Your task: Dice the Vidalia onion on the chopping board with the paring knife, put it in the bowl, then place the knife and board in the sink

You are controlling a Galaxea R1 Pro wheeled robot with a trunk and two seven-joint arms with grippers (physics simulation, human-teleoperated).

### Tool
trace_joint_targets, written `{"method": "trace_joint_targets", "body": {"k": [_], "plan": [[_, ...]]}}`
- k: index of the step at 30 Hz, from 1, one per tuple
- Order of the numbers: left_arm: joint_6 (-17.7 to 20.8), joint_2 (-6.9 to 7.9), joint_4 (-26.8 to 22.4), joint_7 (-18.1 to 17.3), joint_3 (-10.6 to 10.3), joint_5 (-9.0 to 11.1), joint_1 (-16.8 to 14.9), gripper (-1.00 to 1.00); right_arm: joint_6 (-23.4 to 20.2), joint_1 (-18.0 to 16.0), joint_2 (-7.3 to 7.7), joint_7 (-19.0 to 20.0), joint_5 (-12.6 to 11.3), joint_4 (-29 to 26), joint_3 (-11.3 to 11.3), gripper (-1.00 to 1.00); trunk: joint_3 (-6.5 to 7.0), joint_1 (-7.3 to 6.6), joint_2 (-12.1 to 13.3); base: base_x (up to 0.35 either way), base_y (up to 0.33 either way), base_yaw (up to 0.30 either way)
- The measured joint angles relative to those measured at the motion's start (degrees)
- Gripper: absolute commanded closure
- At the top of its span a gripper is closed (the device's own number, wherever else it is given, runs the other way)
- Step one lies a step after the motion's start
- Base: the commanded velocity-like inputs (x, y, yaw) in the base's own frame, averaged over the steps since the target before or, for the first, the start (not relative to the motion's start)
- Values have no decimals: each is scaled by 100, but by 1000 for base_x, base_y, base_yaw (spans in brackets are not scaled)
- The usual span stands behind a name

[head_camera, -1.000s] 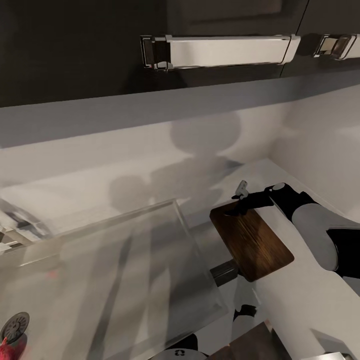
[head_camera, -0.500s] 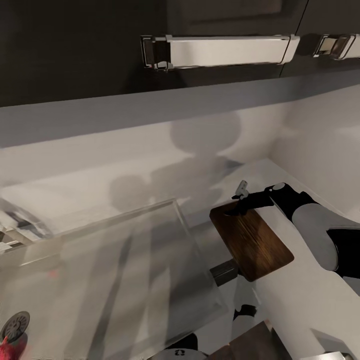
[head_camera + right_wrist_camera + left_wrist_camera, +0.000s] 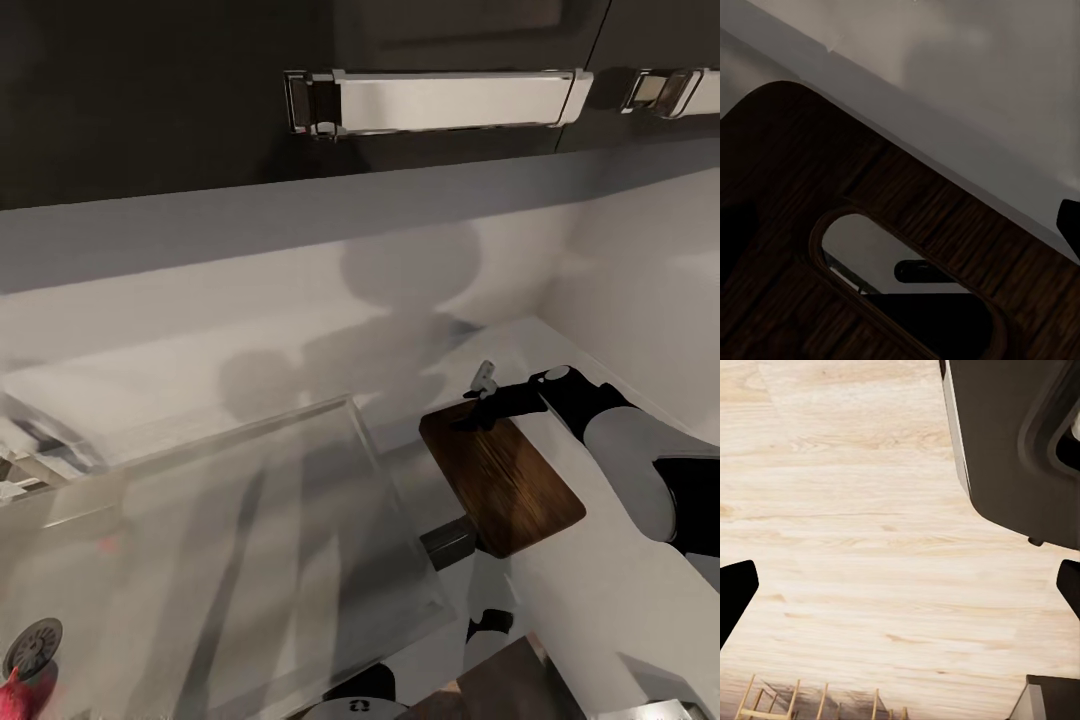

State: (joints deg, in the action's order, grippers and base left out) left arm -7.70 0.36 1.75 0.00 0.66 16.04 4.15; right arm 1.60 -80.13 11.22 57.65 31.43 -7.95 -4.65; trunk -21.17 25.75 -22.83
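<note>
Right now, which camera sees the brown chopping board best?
The head view: the whole chopping board shows, with the right hand at its far end. The right wrist view gives a dark close-up of its handle hole. The left wrist view looks at the wood floor.

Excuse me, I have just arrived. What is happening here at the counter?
The right gripper is at the far end of the chopping board, which appears lifted beside the sink; whether the fingers clamp it is unclear. The Vidalia onion lies near the sink's drain. The left gripper hangs open over the wood floor.
</note>
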Motion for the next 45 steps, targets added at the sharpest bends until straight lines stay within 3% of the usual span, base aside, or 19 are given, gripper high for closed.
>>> {"method": "trace_joint_targets", "body": {"k": [4, 9, 19, 45], "plan": [[0, 0, 0, 0, 0, 0, 1, -100, 0, 0, 15, 0, 2, 0, 5, -100, 0, 0, 0, 0, 0, 0], [0, 0, 0, 0, 0, 0, 1, -100, 0, 0, 164, 6, 0, -3, 14, -100, 0, 0, 0, 0, 0, 0], [0, 0, 0, 0, 0, 0, 0, -100, 0, 0, 289, 9, -2, -34, 24, -100, 0, 0, 0, 0, 0, 0], [-263, 0, 0, 0, 0, 2, 1, -100, -215, 0, 299, 7, -4, -349, 5, -100, 0, 0, 0, 5, -6, 0]]}}
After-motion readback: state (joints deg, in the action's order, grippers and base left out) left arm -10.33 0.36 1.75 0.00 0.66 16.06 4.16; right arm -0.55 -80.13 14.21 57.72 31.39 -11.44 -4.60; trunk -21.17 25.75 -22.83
